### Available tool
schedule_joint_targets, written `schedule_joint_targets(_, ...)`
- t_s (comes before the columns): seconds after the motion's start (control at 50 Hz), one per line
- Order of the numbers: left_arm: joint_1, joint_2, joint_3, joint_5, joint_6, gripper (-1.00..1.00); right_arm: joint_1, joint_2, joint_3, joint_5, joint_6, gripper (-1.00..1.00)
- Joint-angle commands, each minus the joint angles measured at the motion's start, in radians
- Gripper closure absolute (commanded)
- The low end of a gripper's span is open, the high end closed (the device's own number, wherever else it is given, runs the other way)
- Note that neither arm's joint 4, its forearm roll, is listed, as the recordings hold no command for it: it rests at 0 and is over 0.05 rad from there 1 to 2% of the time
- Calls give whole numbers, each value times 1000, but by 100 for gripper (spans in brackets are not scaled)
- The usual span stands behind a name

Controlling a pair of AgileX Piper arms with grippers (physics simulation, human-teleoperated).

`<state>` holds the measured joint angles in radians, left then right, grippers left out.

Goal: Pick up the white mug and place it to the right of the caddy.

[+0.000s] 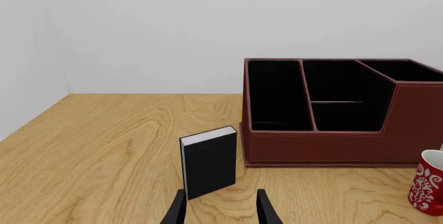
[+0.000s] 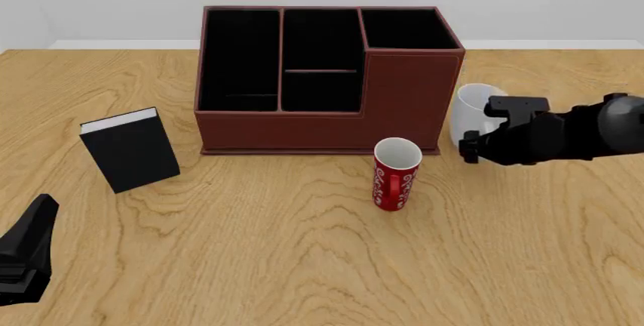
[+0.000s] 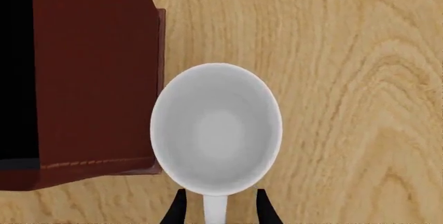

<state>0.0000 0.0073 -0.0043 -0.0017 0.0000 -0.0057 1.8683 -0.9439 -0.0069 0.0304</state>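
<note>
No words, numbers, brand names or signs can be read anywhere in these views. The only marking is the white curling pattern on the red mug (image 2: 396, 174); it looks like ornament and not lettering, though it is small and partly cut off in the left wrist view. The black book (image 2: 130, 149) shows a plain cover and bare page edges, and the caddy (image 2: 322, 77) and white mug (image 3: 216, 129) bear no label.

The white mug (image 2: 471, 112) stands just right of the caddy (image 2: 322, 77). The right hand (image 2: 485, 131) is at the mug.
</note>
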Motion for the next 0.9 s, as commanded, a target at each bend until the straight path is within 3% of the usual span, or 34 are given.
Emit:
schedule_joint_targets(0.02, 0, 0, 0, 0, 0, -100, 2, -20, 9, 3, 0, -100)
schedule_joint_targets(0.9, 0, 0, 0, 0, 0, -100, 12, -139, 77, 10, -10, -100)
